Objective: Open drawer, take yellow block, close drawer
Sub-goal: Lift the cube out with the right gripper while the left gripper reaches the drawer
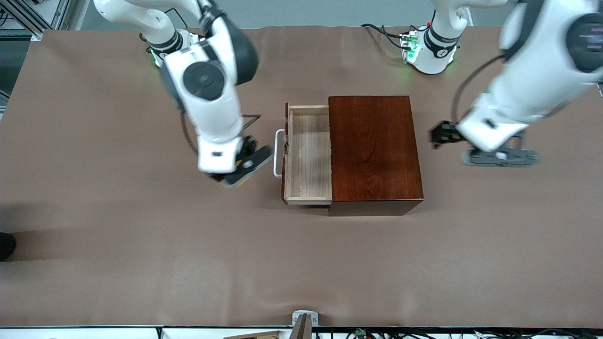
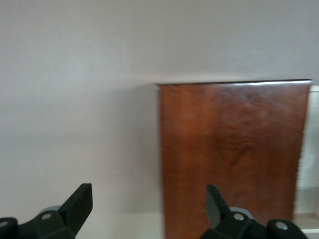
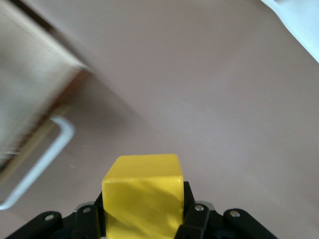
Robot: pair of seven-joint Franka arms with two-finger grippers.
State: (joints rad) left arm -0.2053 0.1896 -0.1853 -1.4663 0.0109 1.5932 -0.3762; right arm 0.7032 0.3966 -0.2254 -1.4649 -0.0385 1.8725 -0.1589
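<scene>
Already the drawer [image 1: 308,155] stands pulled out and empty, and the right gripper [image 1: 242,165] grips the yellow block [image 3: 143,194] in its jaws over the bench [image 1: 141,245], just beside the handle [image 1: 279,153]. Only closing remains. The left gripper [image 1: 499,155] moves, jaws wide, beside the wooden box [image 1: 374,150], with open room around.

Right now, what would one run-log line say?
drawer: open, looks empty | yellow block: held in right gripper over table beside handle | left gripper: open, beside box
</scene>
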